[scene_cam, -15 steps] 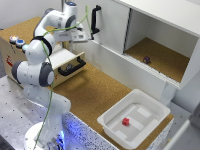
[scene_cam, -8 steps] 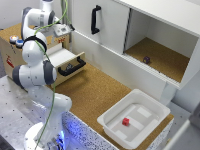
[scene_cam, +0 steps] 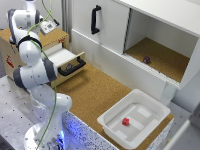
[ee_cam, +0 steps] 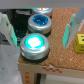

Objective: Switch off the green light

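Arm (scene_cam: 32, 60) is folded back over the wooden box (scene_cam: 20, 47) at the exterior view's left; wrist is up near the top edge of that view, over the box top. Gripper (ee_cam: 42, 31) seen from wrist cam: fingers (ee_cam: 6, 29) spread wide apart, nothing between them, not touching any button.

Green button (ee_cam: 34, 45) sits on the box top, right under the gap between the fingers, lit up bright. Blue button (ee_cam: 39, 23) just beside it, next in the row, lit or not is hard to tell w/ blur. A third button (ee_cam: 42, 10) beyond that, mostly cut off at frame edge, colour orange-red. Yellow label (ee_cam: 79, 42) on the cork surface near one finger, text unreadable.

Rest of scene, ext view: drawer (scene_cam: 67, 60) w/ black handle pulled open just beside the box. White cabinet (scene_cam: 130, 35) behind, black handle on its closed door, right-hand compartment open w/ a small dark object (scene_cam: 146, 59) inside. White bin (scene_cam: 135, 117) on the cork tabletop (scene_cam: 95, 90) toward the exterior view's right, small red block (scene_cam: 126, 121) in it.
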